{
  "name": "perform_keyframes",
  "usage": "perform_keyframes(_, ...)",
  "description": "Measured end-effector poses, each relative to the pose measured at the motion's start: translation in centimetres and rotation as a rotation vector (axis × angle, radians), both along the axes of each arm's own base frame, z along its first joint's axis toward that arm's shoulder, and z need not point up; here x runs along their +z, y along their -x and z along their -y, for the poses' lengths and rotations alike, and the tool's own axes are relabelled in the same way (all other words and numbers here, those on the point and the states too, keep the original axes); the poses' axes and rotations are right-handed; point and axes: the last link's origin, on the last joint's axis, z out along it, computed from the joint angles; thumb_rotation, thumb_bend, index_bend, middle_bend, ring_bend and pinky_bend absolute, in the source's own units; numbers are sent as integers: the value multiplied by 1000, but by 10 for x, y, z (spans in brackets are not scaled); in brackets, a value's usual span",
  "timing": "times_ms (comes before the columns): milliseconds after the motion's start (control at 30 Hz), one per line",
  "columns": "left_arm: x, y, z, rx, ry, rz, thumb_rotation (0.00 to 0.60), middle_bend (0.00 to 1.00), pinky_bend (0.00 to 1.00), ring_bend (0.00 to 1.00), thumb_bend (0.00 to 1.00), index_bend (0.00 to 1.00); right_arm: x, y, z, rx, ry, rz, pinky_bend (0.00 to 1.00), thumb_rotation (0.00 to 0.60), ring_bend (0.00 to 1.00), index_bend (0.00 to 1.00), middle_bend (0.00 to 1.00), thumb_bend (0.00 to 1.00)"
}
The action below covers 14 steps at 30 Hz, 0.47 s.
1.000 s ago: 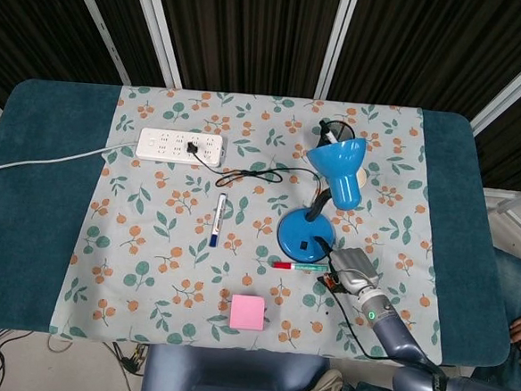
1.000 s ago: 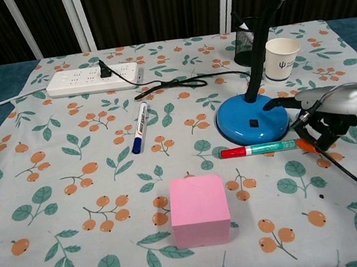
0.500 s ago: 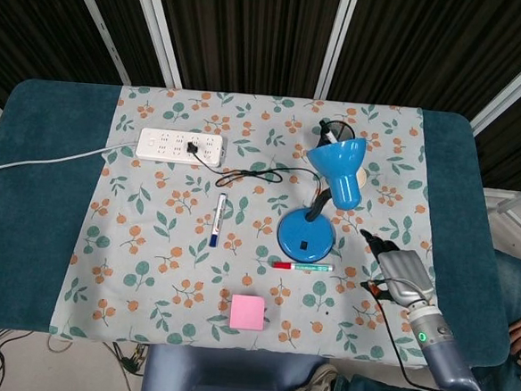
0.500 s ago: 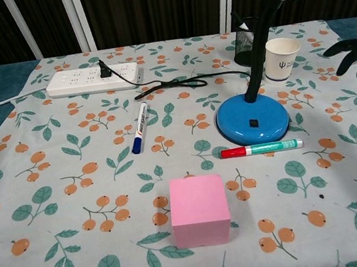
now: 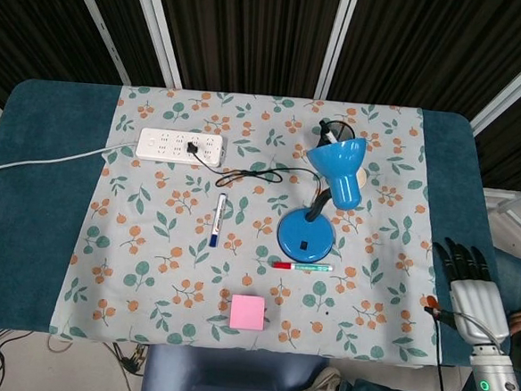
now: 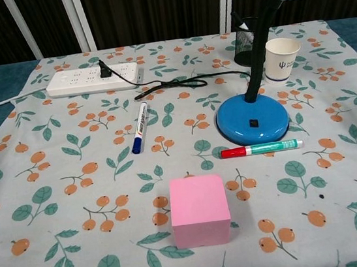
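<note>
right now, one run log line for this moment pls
right hand: open, off cloth, holds nothing | left hand: only thumb tip in view | red-capped marker: flat on cloth beside lamp base | pink block: untouched

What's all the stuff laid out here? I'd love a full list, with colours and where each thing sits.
Tablecloth: one, pale with orange berries and green leaves, over a teal table.
Power strip: one, white, far left, with a black plug and cord running to the lamp.
Desk lamp: one, blue, right of centre.
Paper cup: one, white, behind the lamp.
Mesh holder: one, black, beside the cup.
Blue-capped marker: one, white, centre.
Red-capped marker: one, green and white, in front of the lamp base.
Block: one, pink, near front edge.
Right hand: grey and black, fingers spread, at the table's right edge, holding nothing.
</note>
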Motion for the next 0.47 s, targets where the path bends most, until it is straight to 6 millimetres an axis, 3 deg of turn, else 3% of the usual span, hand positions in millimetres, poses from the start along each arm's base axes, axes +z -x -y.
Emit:
perform_keyframes(133, -3, -1, 0, -4, 11, -9, 600, 40, 92, 0, 279, 36, 5, 12, -10, 15, 44, -9, 0, 600, 63, 10, 43, 330)
perform_keyframes(467, -11, -4, -1, -15, 38, -27, 600, 40, 92, 0, 279, 35, 9, 15, -12, 11, 91, -9, 0, 600, 63, 10, 43, 330)
